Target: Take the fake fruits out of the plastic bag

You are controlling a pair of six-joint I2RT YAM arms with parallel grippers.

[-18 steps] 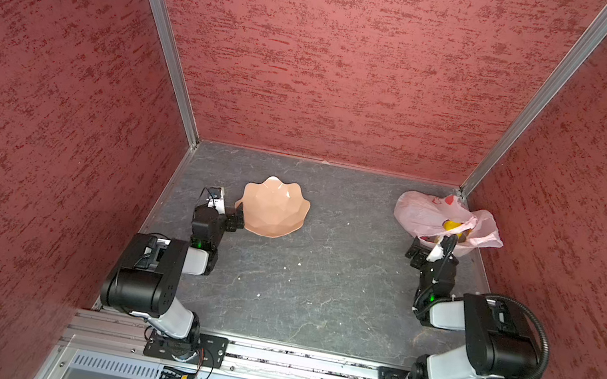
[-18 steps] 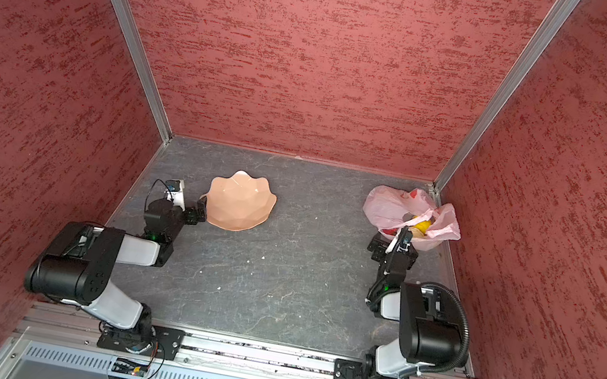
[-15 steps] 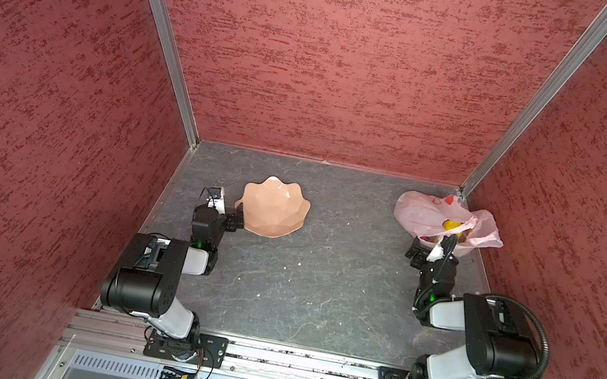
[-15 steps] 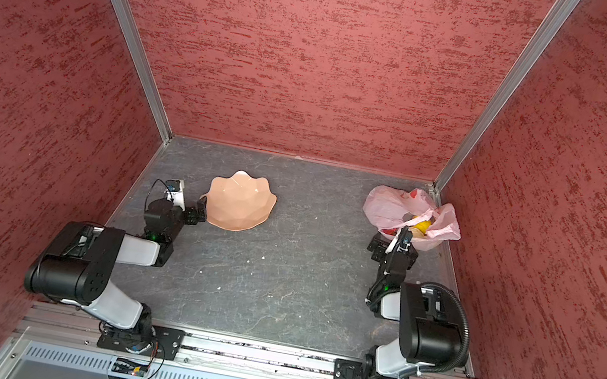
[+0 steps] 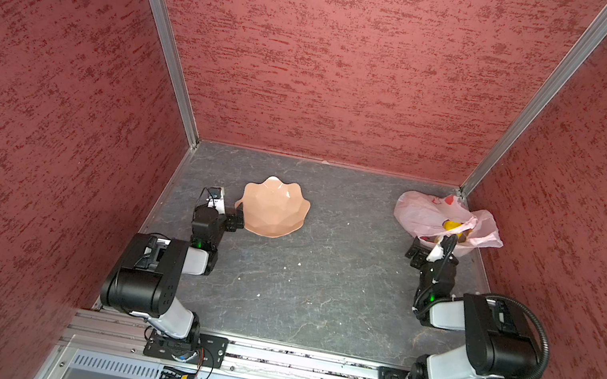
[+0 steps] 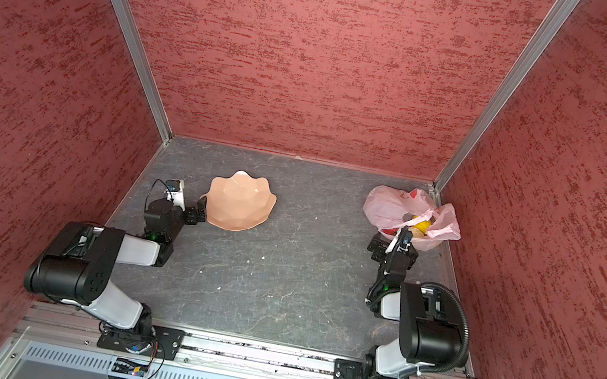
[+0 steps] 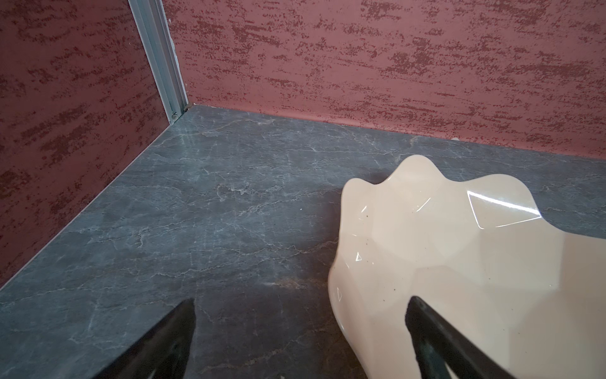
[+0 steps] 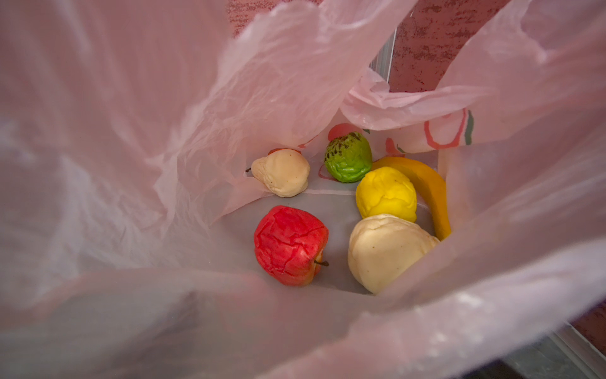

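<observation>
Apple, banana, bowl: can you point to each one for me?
apple (image 8: 290, 244): right wrist view, middle of its red skin.
banana (image 8: 431, 188): right wrist view, its curved back.
bowl (image 5: 273, 208): in a top view, its bare inside.

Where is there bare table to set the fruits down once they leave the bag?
Widest bare patch: the grey table between the peach bowl and the plastic bag, running forward to the arm bases. The strip behind the bowl along the back wall is bare too. Crowded: the far right corner, filled by the bag, whose fake fruits lie bunched together.
</observation>
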